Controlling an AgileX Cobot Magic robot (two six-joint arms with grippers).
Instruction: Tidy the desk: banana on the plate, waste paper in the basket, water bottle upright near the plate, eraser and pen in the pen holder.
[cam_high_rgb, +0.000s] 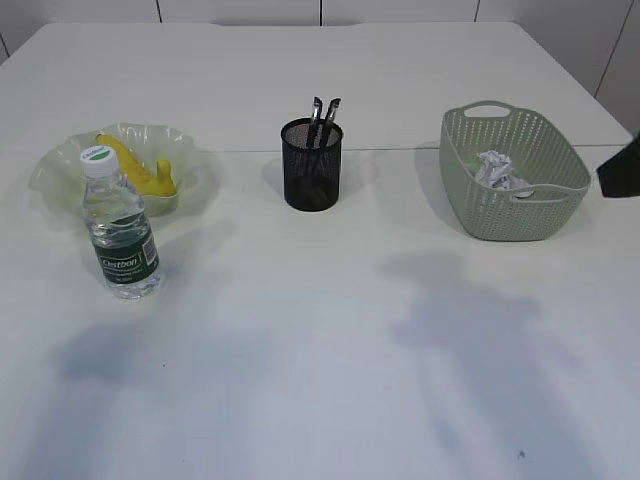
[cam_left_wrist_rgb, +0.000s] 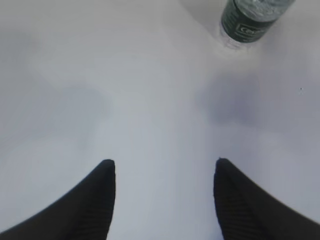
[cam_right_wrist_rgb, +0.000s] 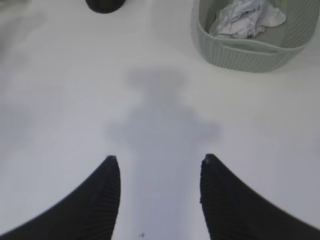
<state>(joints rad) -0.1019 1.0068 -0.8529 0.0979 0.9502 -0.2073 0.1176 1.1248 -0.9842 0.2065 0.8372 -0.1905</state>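
a: both grippers hang spread and empty. from the front camera, only a bit of the right one shows; the banana (cam_high_rgb: 145, 168) lies on the plate (cam_high_rgb: 52, 168), the bottle (cam_high_rgb: 119, 227) stands upright just in front of it.

b: and the containers?

a: pens (cam_high_rgb: 323, 120) stick out of the pen holder (cam_high_rgb: 311, 165); the eraser i cannot see. crumpled paper (cam_high_rgb: 498, 170) sits in the basket (cam_high_rgb: 560, 190).

b: left wrist?

a: left gripper (cam_left_wrist_rgb: 165, 172) wide apart above bare table (cam_left_wrist_rgb: 125, 100), bottle base at the top edge.

b: right wrist?

a: right gripper (cam_right_wrist_rgb: 159, 167) likewise, basket ahead. the bottle looks smooth, fairly heavy with water; i'd take it round the label. paper seems light and soft.
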